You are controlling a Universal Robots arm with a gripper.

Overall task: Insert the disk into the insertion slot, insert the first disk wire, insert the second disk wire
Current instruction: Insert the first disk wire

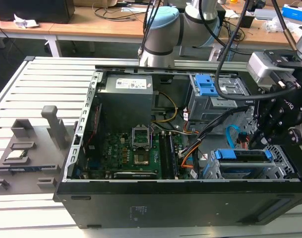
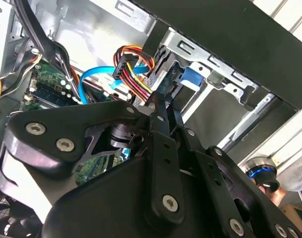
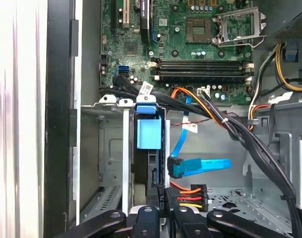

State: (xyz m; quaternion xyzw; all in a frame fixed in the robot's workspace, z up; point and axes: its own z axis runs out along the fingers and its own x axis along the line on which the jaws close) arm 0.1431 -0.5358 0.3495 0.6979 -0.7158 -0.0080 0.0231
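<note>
The first disk wire (image 3: 186, 194), a red, orange and black bundle, ends in a dark connector pinched between the fingers of the gripper (image 3: 163, 212), which is clenched on it right at the rear edge of the disk (image 3: 150, 134). The disk sits in the insertion slot (image 3: 111, 148), straight ahead of the fingertips. The second disk wire (image 3: 200, 166) lies just beside the gripper, its plug near the disk's edge

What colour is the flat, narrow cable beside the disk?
Light blue; the flat ribbon cable shows best in the first wrist view.
</note>
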